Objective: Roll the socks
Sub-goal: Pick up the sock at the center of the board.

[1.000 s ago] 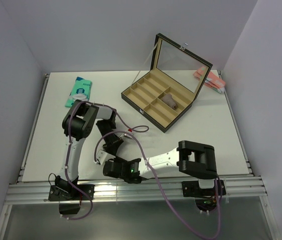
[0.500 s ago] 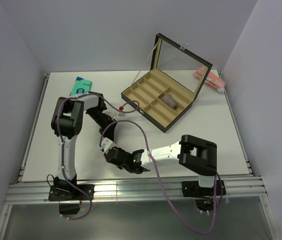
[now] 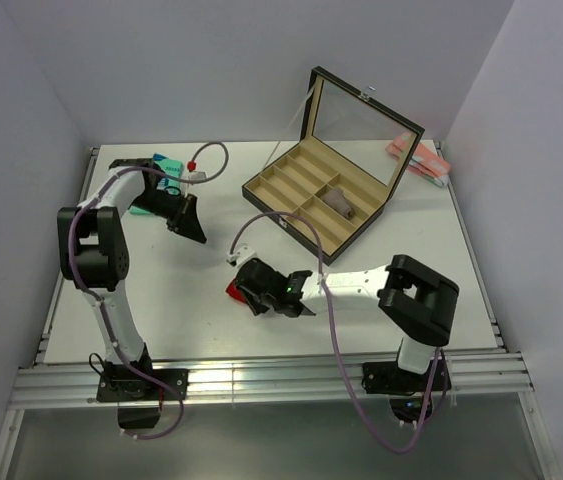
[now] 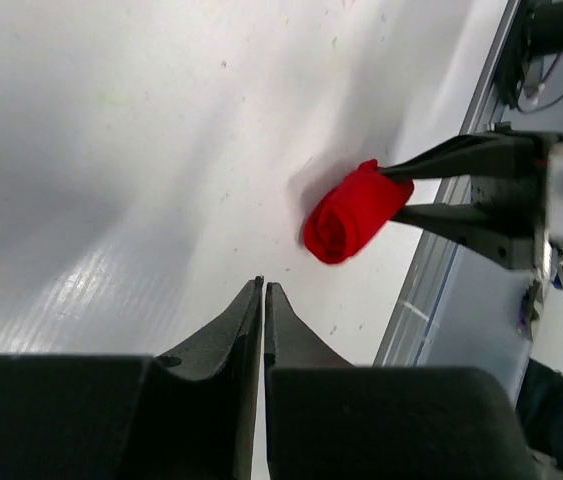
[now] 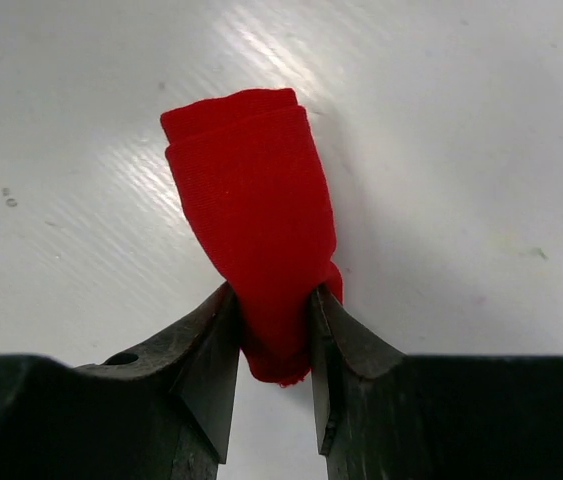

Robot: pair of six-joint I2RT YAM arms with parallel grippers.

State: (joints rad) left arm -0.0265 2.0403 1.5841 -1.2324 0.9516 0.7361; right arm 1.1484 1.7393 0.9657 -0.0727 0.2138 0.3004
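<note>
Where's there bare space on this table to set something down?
Bare table lies between the open box and the right arm's elbow, and again between the left arm's upright and the rolled red sock. It is crowded mid-table, where the right claw grips that sock, and far left, around the left claw and teal sock.

socks (image 5: 251, 220): matt red cloth, fine weave
table (image 5: 481, 130): white, smooth, faintly glossy
right gripper (image 5: 271, 292): matt black plastic

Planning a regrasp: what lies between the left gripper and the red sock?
Only bare table from left gripper to sock, per the left wrist view.
</note>
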